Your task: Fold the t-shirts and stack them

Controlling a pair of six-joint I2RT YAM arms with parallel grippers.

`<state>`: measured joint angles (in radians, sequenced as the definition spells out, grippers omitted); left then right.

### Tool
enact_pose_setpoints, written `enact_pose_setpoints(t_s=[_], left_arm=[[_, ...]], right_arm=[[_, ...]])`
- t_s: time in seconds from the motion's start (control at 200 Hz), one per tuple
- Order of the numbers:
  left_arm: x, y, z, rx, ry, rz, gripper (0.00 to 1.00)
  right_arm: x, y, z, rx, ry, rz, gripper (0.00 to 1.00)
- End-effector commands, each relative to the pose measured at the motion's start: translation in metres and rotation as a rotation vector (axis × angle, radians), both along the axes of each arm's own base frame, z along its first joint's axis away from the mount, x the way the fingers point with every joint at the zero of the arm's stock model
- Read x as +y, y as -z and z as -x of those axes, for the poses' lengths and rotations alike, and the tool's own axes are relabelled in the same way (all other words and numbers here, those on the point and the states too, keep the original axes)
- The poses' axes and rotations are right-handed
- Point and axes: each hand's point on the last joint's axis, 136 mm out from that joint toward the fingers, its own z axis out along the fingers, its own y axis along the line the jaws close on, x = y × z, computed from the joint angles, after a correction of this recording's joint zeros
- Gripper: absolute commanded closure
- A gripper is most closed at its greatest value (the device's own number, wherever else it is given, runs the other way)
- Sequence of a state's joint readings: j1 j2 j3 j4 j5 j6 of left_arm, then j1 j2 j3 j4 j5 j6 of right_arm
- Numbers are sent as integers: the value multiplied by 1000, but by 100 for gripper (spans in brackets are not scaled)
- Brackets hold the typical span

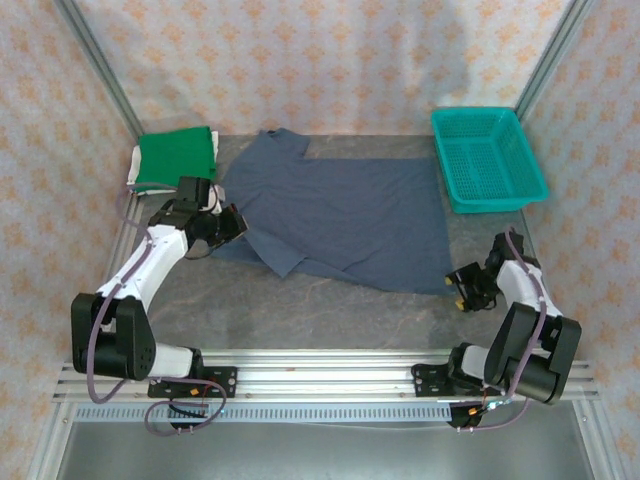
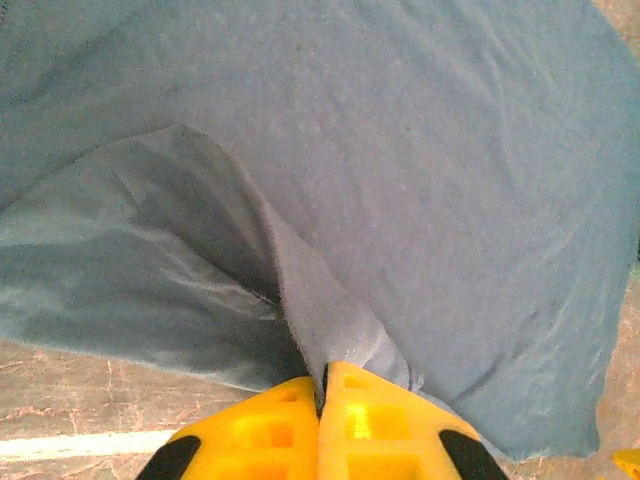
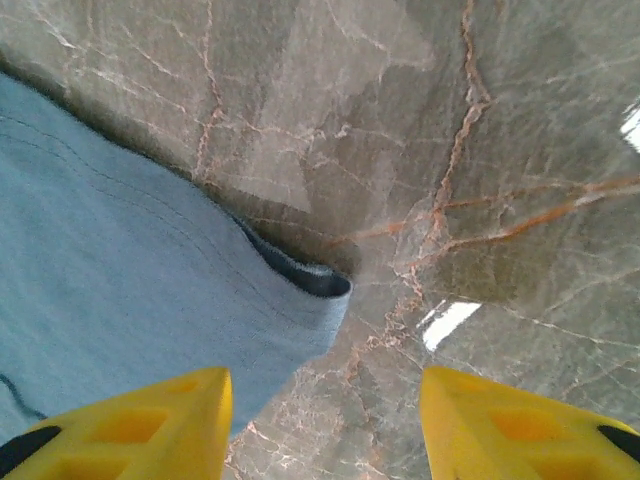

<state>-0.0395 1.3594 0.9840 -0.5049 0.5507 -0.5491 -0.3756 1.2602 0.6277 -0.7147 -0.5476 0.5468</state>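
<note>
Slate-blue t-shirt (image 1: 340, 215), spread, corner seemingly folded

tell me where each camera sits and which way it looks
Top external: above and behind the arms, looking down on the table, blue shirt, green shirt and basket; both arms show.
Left wrist: on the left arm, looking past the left hand, shut on a fold of the blue shirt.
Right wrist: on the right arm, looking down past the open right hand at the blue shirt's corner and the table.
Shared: all three see the blue shirt.
</note>
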Motion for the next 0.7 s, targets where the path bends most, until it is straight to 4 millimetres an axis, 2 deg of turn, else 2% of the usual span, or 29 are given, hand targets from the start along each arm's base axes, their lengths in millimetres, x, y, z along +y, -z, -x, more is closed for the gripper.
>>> enact_pose_setpoints(t_s=[0.0,0.135,0.23,0.275,0.5,0.6,0.691], left_arm=[[-3,1,20,33,19,7,100],[-2,-5,33,38,14,6,100],[-3,-12,44,38,12,16,100],[-2,-16,50,34,8,18,100],[-2,-40,85,16,-20,49,100],[-1,-47,105,25,-38,64,100],[1,-50,125,34,-58,62,100]], right_arm=[[1,9,-5,-10,14,-9,50],[-1,20,-13,-1,18,-6,60],[-10,22,-22,0,29,30,66],[-14,20,-28,-12,36,47,69],[-31,0,-49,-58,45,113,100],[-30,-13,-46,-60,27,118,100],[-29,-26,-34,-61,24,143,100]])
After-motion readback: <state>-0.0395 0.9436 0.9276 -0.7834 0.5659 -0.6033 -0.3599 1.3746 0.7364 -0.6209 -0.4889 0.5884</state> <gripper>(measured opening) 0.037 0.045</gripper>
